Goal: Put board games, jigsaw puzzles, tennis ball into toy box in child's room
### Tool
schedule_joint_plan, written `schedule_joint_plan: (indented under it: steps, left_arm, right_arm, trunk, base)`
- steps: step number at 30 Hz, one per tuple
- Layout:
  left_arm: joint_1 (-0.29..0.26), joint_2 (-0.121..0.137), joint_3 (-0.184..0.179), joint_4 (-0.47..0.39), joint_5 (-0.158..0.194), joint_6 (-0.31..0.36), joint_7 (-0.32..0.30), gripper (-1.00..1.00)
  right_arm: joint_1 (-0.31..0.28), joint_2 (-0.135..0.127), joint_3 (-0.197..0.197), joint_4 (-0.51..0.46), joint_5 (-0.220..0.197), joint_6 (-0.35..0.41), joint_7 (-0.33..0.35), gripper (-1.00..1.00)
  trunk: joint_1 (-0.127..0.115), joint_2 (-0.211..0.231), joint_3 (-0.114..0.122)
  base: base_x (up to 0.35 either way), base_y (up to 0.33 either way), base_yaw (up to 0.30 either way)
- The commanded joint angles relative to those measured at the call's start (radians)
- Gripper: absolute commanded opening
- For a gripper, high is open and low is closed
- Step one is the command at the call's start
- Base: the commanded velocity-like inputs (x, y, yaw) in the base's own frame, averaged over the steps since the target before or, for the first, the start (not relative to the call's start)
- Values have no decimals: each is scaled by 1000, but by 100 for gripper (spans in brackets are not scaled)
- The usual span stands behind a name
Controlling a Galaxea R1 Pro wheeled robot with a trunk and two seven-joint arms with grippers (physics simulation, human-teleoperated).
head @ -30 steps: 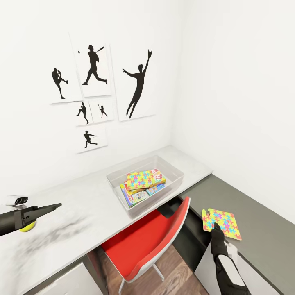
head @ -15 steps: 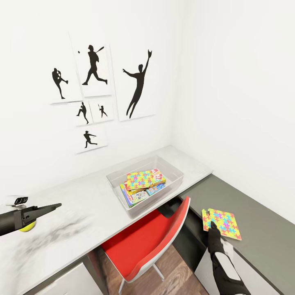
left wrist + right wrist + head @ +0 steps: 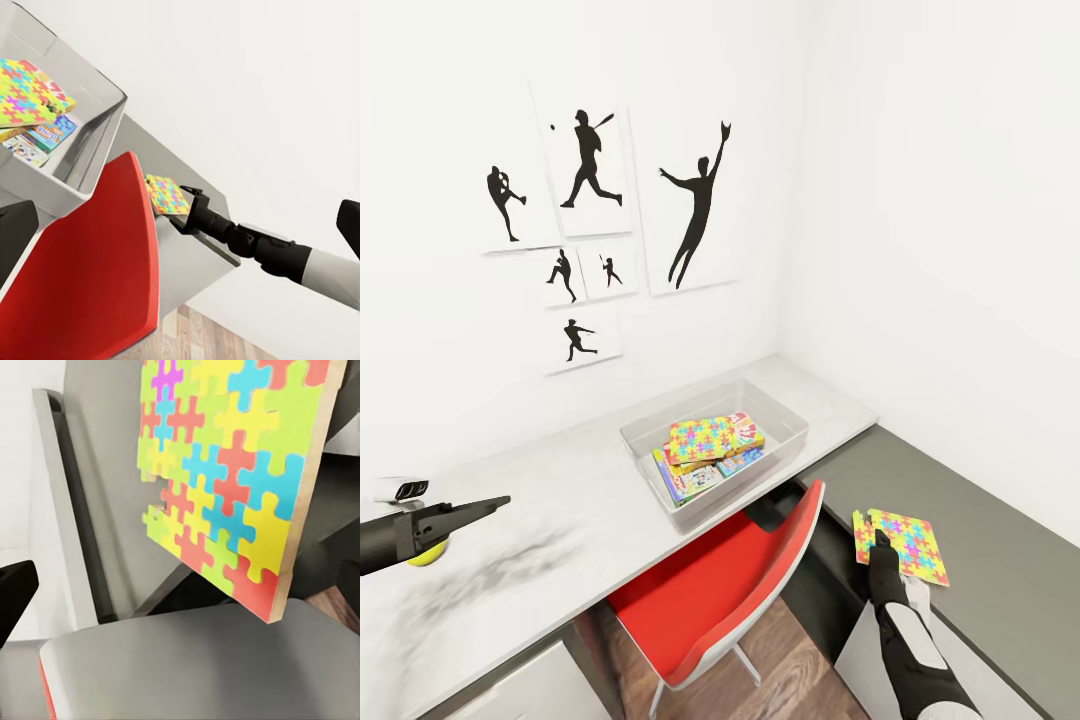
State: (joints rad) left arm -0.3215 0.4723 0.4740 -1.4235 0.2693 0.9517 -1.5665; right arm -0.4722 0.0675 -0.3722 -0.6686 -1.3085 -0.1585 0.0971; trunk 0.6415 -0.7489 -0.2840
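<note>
The right gripper (image 3: pixel 881 545) reaches over the lower dark grey section of the counter (image 3: pixel 1000 560), its fingers at the near edge of the loose jigsaw puzzle (image 3: pixel 901 543); how far they are parted cannot be told. The puzzle lies flat just ahead of them, its corner over the counter edge. The left gripper (image 3: pixel 485 505) hovers above the pale counter top, its fingers' spread unclear, with the tennis ball (image 3: pixel 425 552) just below and behind them. Between the two grippers, the toy box (image 3: pixel 780 437) holds the other jigsaw puzzle (image 3: pixel 703 438) on the board games (image 3: pixel 690 480).
</note>
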Motion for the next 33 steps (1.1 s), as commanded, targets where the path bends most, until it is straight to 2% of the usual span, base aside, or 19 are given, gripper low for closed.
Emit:
schedule_joint_plan:
  steps: [1,16,33]
  left_arm:
    - [-1,0,0,0,-1,11,-4,100]
    - [-1,0,0,0,-1,9,-4,100]
    - [-1,0,0,-1,-1,9,-4,100]
  right_arm:
    - [-1,1,-3,0,-10,-1,7,100]
    - [-23,-10,-2,6,-8,-1,7,100]
    - [-26,-15,-2,13,-8,-1,7,100]
  trunk:
    - [0,-1,-1]
    - [0,-1,-1]
    - [0,-1,-1]
  base:
    - [0,0,0]
    - [0,-4,0]
    - [0,-68,0]
